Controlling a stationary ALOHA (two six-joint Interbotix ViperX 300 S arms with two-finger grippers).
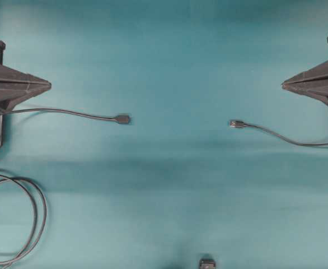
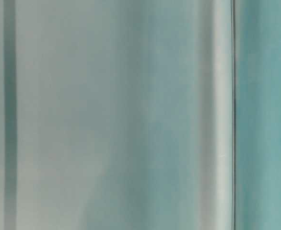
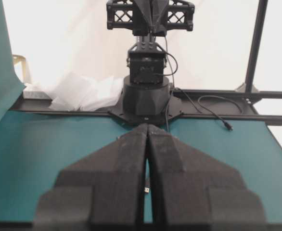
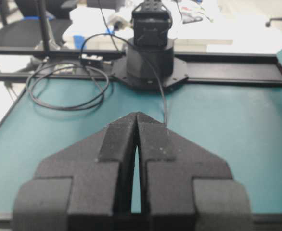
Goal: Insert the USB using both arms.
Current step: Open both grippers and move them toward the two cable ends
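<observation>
Overhead, the whole teal table (image 1: 169, 56) is laid out: the left gripper (image 1: 47, 86) points in from the left edge and the right gripper (image 1: 284, 86) from the right edge, both with their jaws pressed together to a point and nothing between them. Only this view shows the USB (image 1: 237, 124) clearly. It lies flat on the table right of centre, below and inward of the right gripper's tip and apart from it. It is a small dark plug with a short silvery metal tip facing left, and its thin dark-grey cable curves away to the right edge. Facing it across a bare gap lies the socket cable (image 1: 122, 119), its all-dark blunt end pointing right and its lead running back under the left gripper. A looped cable (image 1: 34, 216) sits at the lower left corner.

The left wrist view shows the closed jaws from behind, the opposite arm's base (image 3: 146, 94) and crumpled white paper (image 3: 83, 91) beyond the table; a tiny pale speck shows in the slit between the jaws. The right wrist view shows shut jaws, the other arm's base (image 4: 149, 62) and the loop. The table-level view is only a blur of pale vertical bands.
</observation>
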